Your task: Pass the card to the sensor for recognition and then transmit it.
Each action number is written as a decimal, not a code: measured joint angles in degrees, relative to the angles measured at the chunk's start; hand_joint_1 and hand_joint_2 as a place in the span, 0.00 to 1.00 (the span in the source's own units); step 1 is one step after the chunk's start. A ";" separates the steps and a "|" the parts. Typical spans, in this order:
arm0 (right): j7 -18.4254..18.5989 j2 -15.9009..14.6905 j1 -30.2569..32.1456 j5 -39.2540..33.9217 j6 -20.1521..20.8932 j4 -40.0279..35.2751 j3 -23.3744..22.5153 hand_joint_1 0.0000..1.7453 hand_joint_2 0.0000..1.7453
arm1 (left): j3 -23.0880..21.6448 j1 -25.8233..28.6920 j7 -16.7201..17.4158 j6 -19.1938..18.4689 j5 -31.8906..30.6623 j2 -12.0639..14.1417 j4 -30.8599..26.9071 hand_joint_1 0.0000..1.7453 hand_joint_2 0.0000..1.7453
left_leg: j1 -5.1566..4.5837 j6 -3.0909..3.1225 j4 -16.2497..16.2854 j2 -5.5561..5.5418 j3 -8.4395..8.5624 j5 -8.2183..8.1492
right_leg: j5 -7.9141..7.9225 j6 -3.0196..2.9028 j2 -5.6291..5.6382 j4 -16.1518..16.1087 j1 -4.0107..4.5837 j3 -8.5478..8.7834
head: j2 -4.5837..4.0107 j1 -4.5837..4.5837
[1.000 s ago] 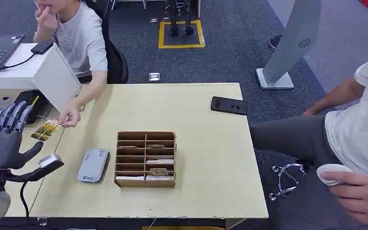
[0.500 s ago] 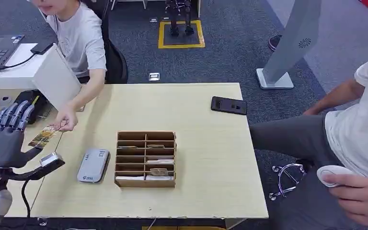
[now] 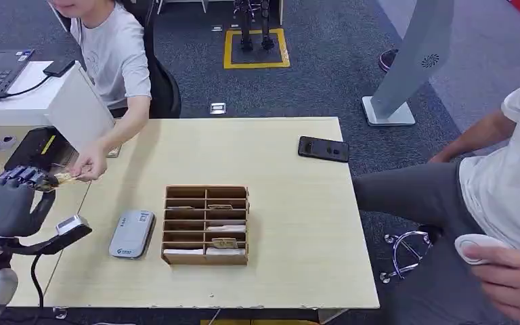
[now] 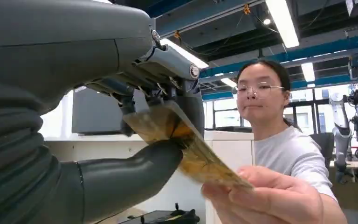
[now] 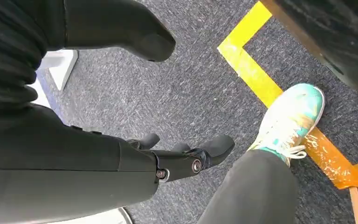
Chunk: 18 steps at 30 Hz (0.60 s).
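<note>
Card: yellow-brown, printed; I see it held off the left edge of the table, between my left hand and a person's hand. In the left wrist view the card runs from my fingers to the person's fingertips, both gripping it at once.
Left hand: raised beside the table's left edge; thumb and darker fingers pinch one end of the card, thumb pressed under it.
Person's hand: reaches from the far-left seat and pinches the card's other end; in the left wrist view it sits in the foreground.
Right hand: hangs low over grey carpet; fingers loosely apart, nothing in them as far as I can read it.
Sensor: flat grey reader lying on the table, just beside the organiser's left side, well apart from the card.
Organiser: wooden box with slotted compartments, mid-table; several slots hold cards or papers.
Phone: dark, flat on the table's far right part.
Table: light wood top.
Second person: seated at the right, a hand resting on a white rounded device.
Shoe: teal and white, on a yellow floor stripe, seen in the right wrist view.
</note>
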 joint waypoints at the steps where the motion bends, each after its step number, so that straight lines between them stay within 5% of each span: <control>1: 0.00 0.00 0.00 0.00 0.00 0.00 0.00 0.00 1.00 | 0.00 0.00 -0.04 0.00 0.13 0.00 0.00 1.00 1.00 | 0.00 0.00 0.00 0.00 0.00 0.00 | 0.00 0.00 0.00 0.00 0.00 0.00 | 0.00 0.00; 8: -0.02 0.00 0.00 0.22 0.00 0.00 0.00 0.00 1.00 | -0.02 0.22 -2.06 -0.57 3.35 -0.15 -0.02 1.00 1.00 | 0.00 0.00 0.00 0.00 0.00 0.00 | 0.00 0.00 0.00 0.00 0.00 0.00 | 0.00 0.00; 14: -0.04 0.00 0.00 0.48 -0.02 0.00 0.00 0.00 1.00 | -0.02 0.81 -6.14 -4.21 12.03 -0.70 -0.46 1.00 1.00 | 0.00 0.00 0.00 0.00 0.00 0.00 | 0.00 0.00 0.00 0.00 0.00 0.01 | 0.00 0.00; 18: 0.00 0.00 0.00 0.37 -0.11 0.00 0.00 0.00 1.00 | 0.02 0.87 -6.23 -13.23 24.33 -3.44 -1.05 1.00 1.00 | -0.03 0.02 0.00 -0.05 -0.02 0.01 | 0.00 0.01 -0.07 0.00 -0.01 0.03 | 0.00 0.02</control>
